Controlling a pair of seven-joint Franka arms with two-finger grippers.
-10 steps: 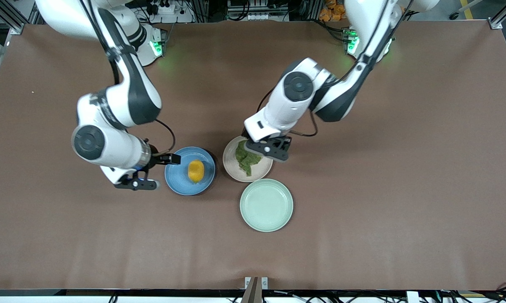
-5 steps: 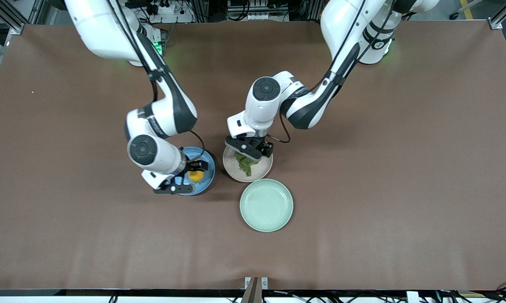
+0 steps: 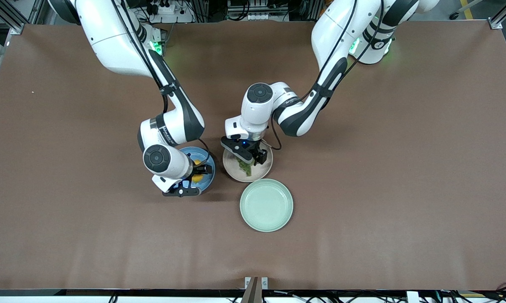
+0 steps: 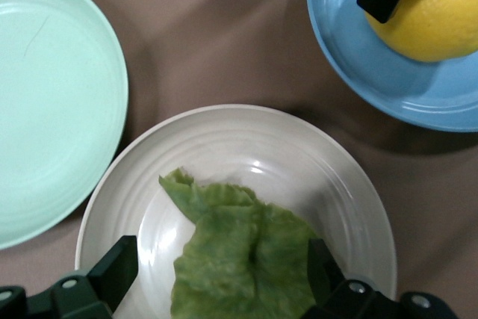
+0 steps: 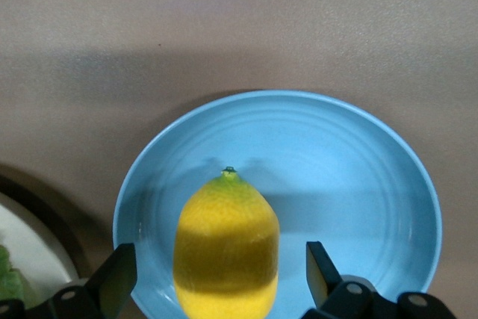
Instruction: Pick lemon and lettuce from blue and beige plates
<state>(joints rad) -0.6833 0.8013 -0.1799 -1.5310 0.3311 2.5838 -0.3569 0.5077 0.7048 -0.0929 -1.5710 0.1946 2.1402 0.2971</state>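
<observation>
The yellow lemon [image 3: 198, 178] lies on the blue plate [image 3: 210, 167]. My right gripper [image 3: 192, 176] is down over it, open, with a finger on each side of the lemon [image 5: 226, 248] and a gap to both; the blue plate [image 5: 336, 177] lies under it. The green lettuce [image 3: 246, 168] lies on the beige plate [image 3: 264, 170]. My left gripper [image 3: 247, 161] is low over it, open, its fingers straddling the lettuce [image 4: 239, 267] above the beige plate [image 4: 246, 140].
An empty mint-green plate [image 3: 266, 205] sits nearer the front camera, just beside the beige plate. It shows in the left wrist view [image 4: 45, 95] too. The blue and beige plates stand close together, so the two grippers are near each other.
Both arms have swung in and come down: the right gripper from beside the blue plate to around the lemon, the left gripper from the beige plate's edge to over the lettuce.
</observation>
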